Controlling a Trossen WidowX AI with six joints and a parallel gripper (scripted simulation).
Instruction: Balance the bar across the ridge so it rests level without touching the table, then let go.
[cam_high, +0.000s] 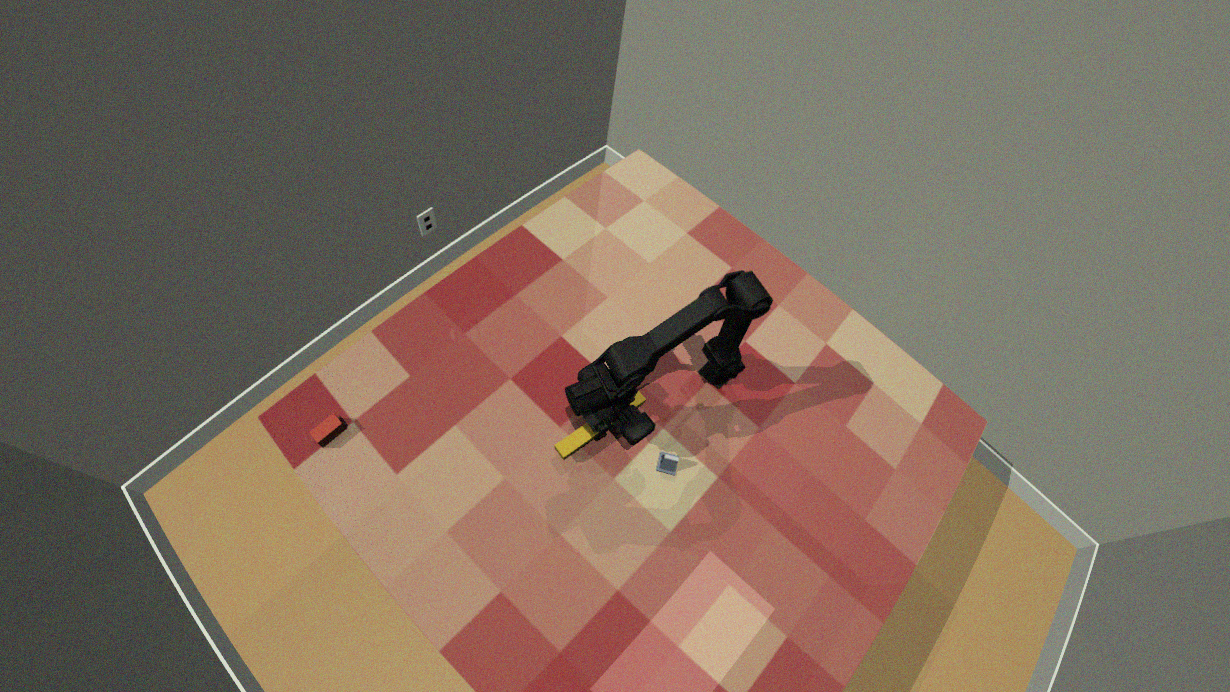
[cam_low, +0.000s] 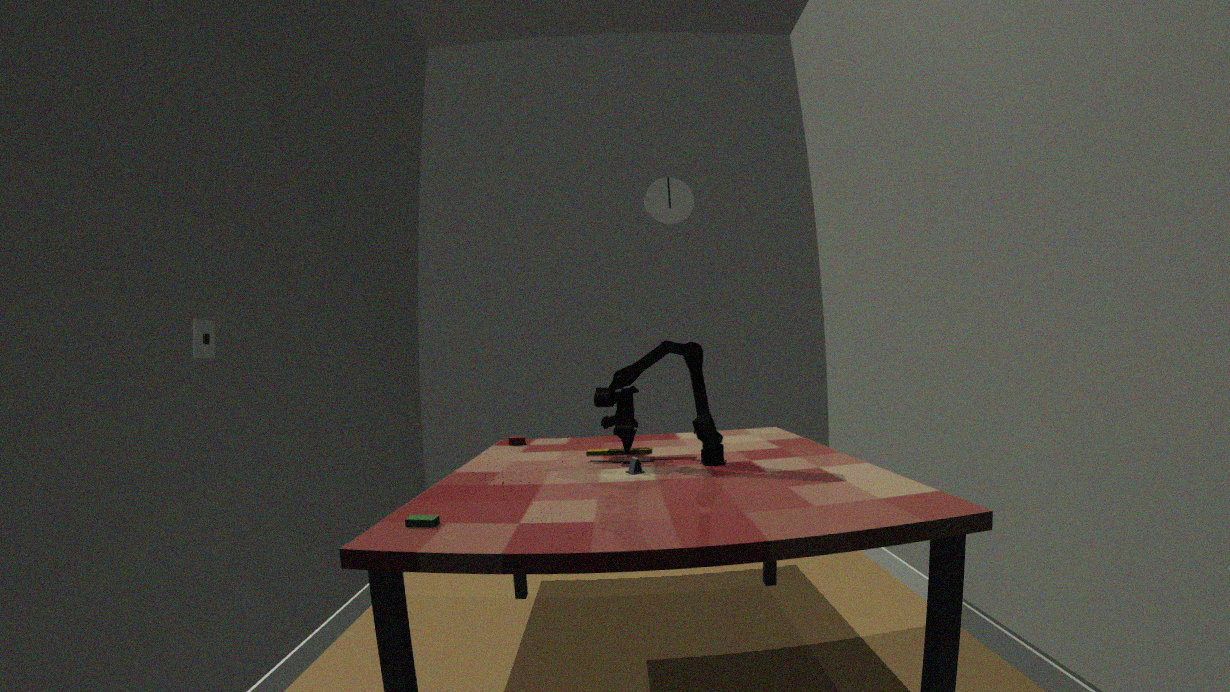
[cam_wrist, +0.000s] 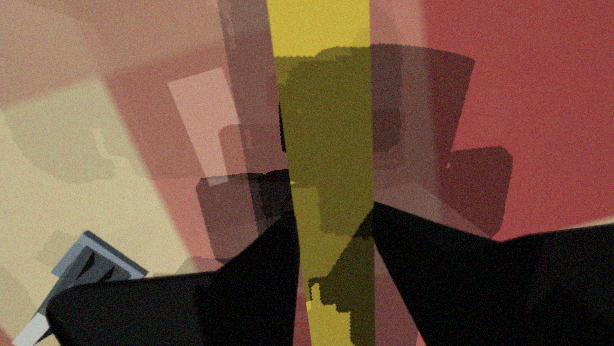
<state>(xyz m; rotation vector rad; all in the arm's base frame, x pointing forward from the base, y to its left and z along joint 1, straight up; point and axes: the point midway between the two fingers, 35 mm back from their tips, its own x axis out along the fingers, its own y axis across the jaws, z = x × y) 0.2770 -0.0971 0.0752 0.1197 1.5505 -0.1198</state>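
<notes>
The yellow bar (cam_high: 574, 442) (cam_low: 602, 452) (cam_wrist: 325, 125) hangs roughly level a little above the table (cam_high: 481, 550) (cam_low: 670, 516), with its shadow below it in the exterior view. My gripper (cam_high: 605, 429) (cam_low: 627, 451) (cam_wrist: 332, 215) points down and is shut on the bar around its middle, one finger against each long side. The arm hides part of the bar in the top view. The small blue-grey ridge (cam_high: 667, 463) (cam_low: 634, 466) (cam_wrist: 75, 256) stands on the table beside the bar, not under it. In the wrist view it is at lower left, partly behind a finger.
A red block (cam_high: 326, 429) (cam_low: 516, 440) lies far from the gripper, near the table's edge. A green block (cam_low: 422, 520) lies near the table's front left corner in the exterior view. The arm's base (cam_high: 721, 364) (cam_low: 712, 453) stands to the right of the gripper.
</notes>
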